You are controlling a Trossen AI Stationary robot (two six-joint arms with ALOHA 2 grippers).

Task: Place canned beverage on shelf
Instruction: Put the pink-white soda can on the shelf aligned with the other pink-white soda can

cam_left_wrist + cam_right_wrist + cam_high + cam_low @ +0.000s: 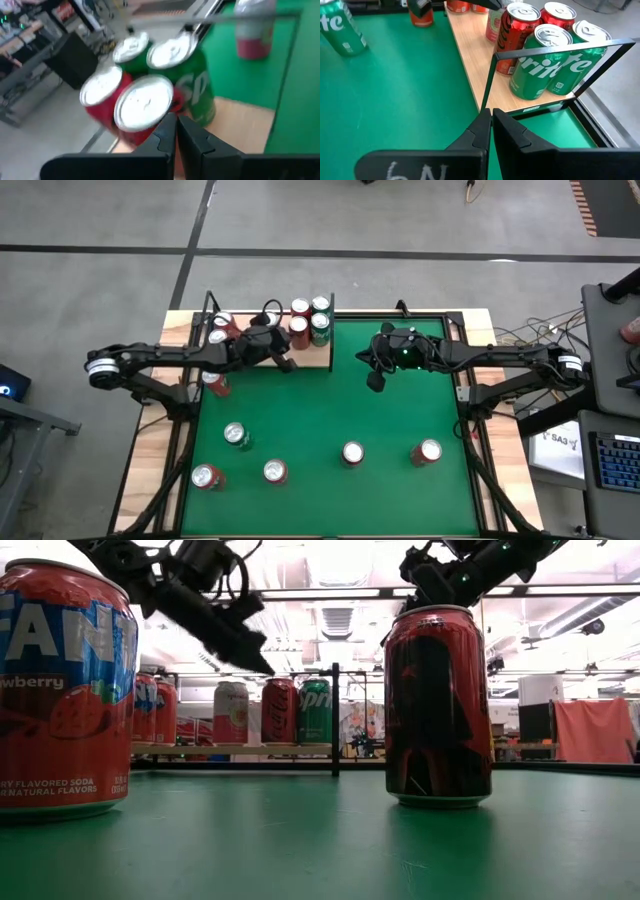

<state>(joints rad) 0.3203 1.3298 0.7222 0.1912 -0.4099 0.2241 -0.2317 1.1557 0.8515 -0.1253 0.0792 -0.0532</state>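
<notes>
The shelf (pixel 310 358) is a pale wood panel with thin black rods at the table's far left corner. Several cans stand upright on it. Two green and two red ones (pixel 320 330) cluster at its right end, and others (pixel 218 330) stand at its left end. My left gripper (pixel 287 364) hangs shut and empty over the shelf's near edge. In the left wrist view its fingers (pixel 175 132) point at a red can (pixel 142 105). My right gripper (pixel 375 380) hangs shut and empty over the green felt, right of the shelf (pixel 470 55).
Several cans stand on the green felt: one (pixel 215 383) beside the left arm and several along the near half (pixel 235 435) (pixel 352 452) (pixel 427 451). A black rod frame (pixel 555 50) edges the shelf's right end. The felt's middle (pixel 330 410) is bare.
</notes>
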